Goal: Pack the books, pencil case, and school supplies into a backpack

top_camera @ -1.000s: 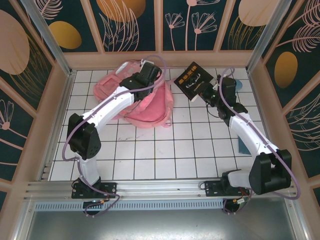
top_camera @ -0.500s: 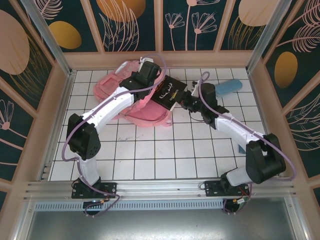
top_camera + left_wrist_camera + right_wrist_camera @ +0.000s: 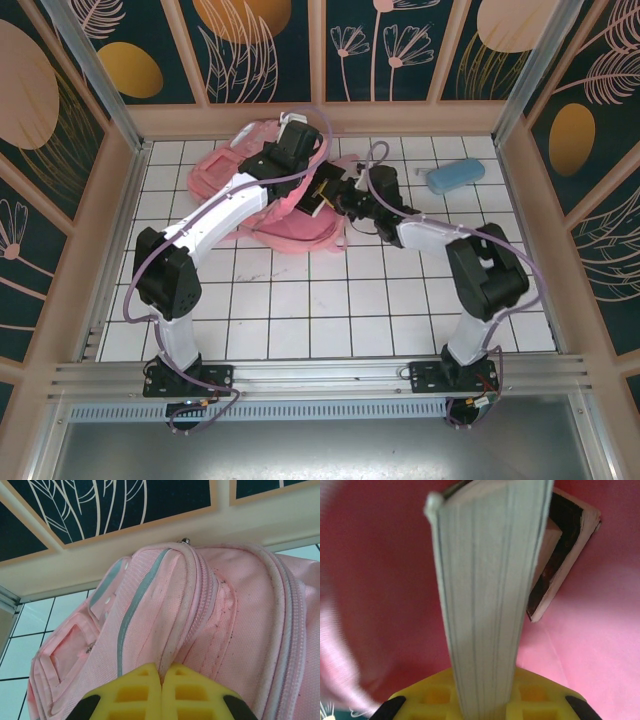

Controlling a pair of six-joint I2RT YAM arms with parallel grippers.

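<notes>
**1. Backpack (image 3: 228, 165).** Large, soft, pink fabric, with pale reflective strips. It lies on the white tiled table (image 3: 300, 300) at about 11 o'clock from the arm bases, close under the back wall. Its opened side is turned toward 3 o'clock.

**2. Left gripper (image 3: 161, 674).** Yellow pads. The jaws are pressed together with no gap between them, pinching a raised ridge of the backpack's pink cloth beside a zip line. In the wrist view a small metal zip pull (image 3: 186, 541) sits at 12 o'clock on the crest of the bag.

**3. Right gripper (image 3: 336, 192).** Yellow pads. It reaches in from 3 o'clock to the backpack's open edge. The jaws are parted only by the thickness of a thin paper book and are clamped on its near end.

**4. Thin paper book (image 3: 487, 590).** From the wrist it is seen edge-on, with grey-white page edges standing upright and pink lining all around it. From above it shows dark with a streak of yellow, at the backpack's 3 o'clock rim.

**5. Flat black-bordered booklet (image 3: 567, 545).** It sits at 2 o'clock behind the held book, tilted, resting against the pink lining inside the backpack.

**6. Pencil case (image 3: 455, 175).** Light blue, oblong, with rounded ends. It lies on the tiles at 1 o'clock, well apart from the backpack and from both grippers.
</notes>
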